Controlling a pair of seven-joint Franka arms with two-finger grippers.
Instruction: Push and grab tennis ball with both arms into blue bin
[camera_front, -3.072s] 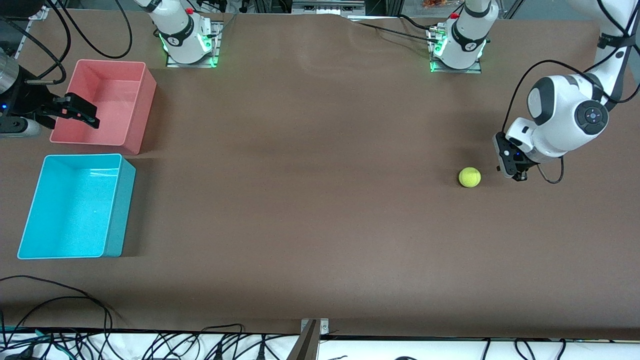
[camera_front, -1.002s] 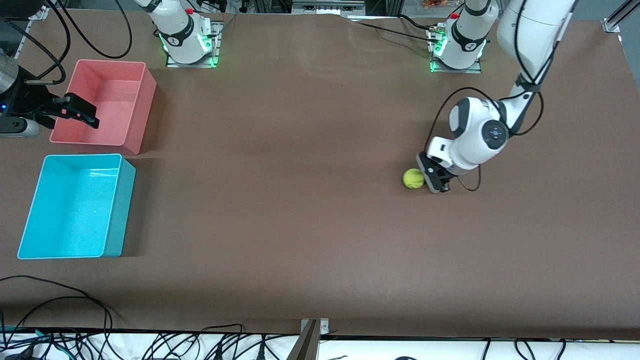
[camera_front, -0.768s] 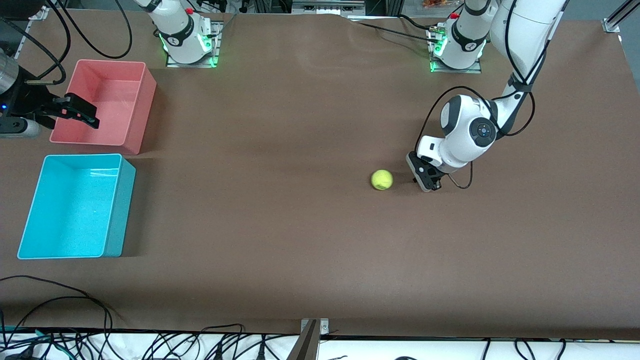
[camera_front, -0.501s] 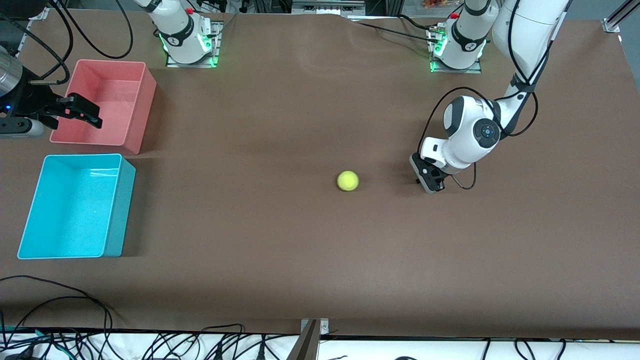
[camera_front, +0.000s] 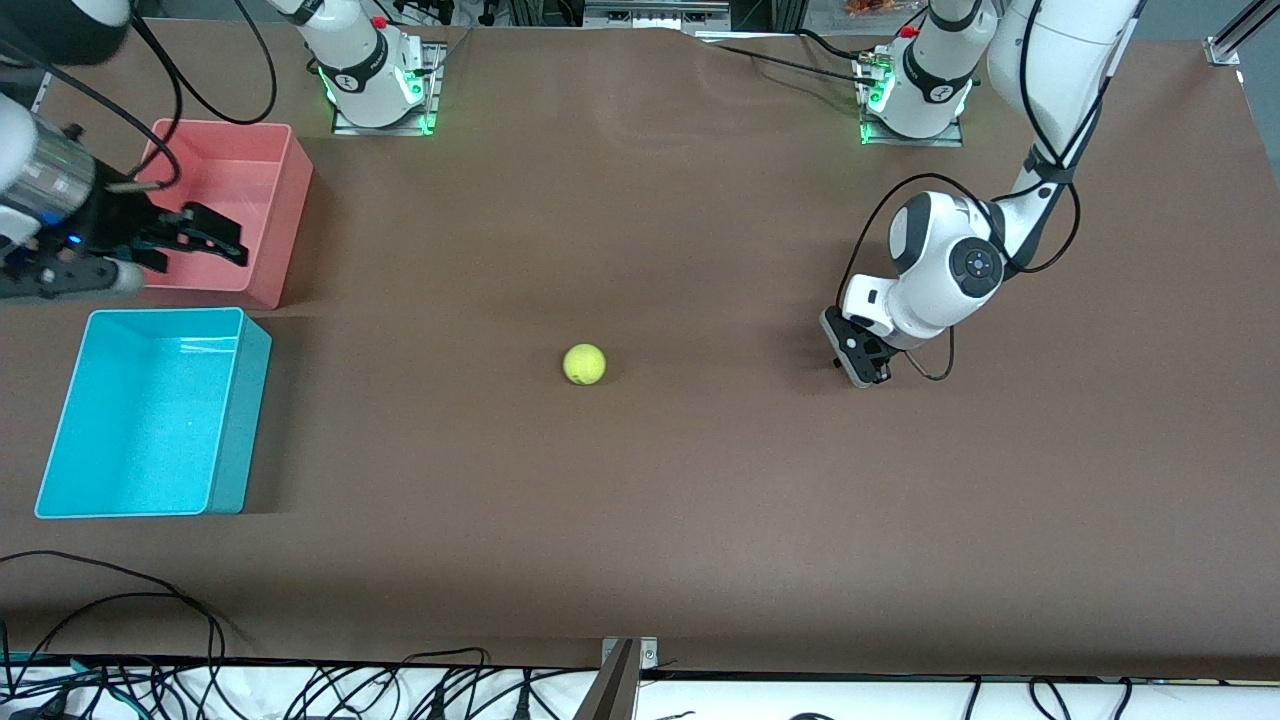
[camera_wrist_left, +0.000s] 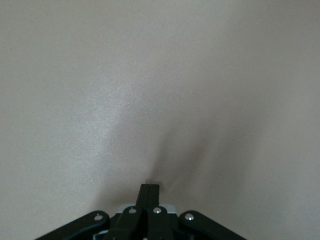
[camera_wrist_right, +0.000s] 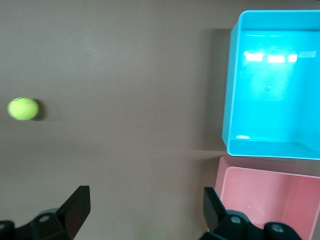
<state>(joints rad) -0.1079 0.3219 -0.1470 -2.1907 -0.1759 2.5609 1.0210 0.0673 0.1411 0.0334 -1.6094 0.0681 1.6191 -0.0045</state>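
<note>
So the tennis ball (camera_front: 584, 363) is rolling freely across the brown table (camera_front: 640, 500), roughly mid-table, well apart from the blue bin (camera_front: 225, 420) at the right arm's end; your left pincer (camera_front: 858, 362) is down by the table with fingers pressed together, nothing in it, so I'd say its push is done; your right pincer (camera_front: 205, 232) hangs wide open and empty over the pink bin (camera_front: 285, 215); bring it down over the ball, straddle it squarely, close gently since a fuzzy ball rolls off at a nudge, then carry it over the blue one, not the pink.
</note>
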